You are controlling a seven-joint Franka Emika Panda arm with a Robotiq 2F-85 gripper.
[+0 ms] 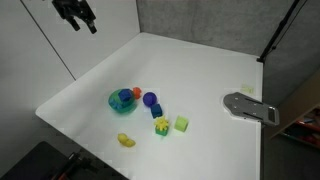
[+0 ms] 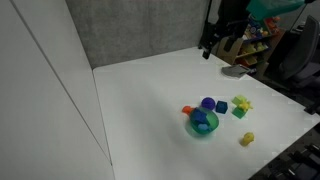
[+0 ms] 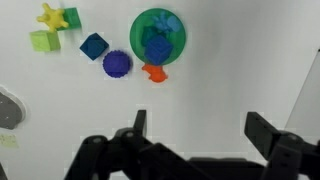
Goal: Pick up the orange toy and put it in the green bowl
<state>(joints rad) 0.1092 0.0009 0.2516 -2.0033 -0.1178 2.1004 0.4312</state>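
Orange toy [image 3: 153, 71], small lumpy plastic blob with no clear long axis, sits ahead of the wide-spread empty gripper [image 3: 200, 130], against the round green bowl [image 3: 135, 38] near rim.

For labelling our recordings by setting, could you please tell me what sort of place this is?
Probably a lab or office test bench: a white table backed by grey partition panels, small plastic toys beside a green bowl, and cluttered shelves behind.

One green bowl [image 3: 135, 38], one orange toy [image 3: 153, 71], six other loose toys [image 3: 117, 64]
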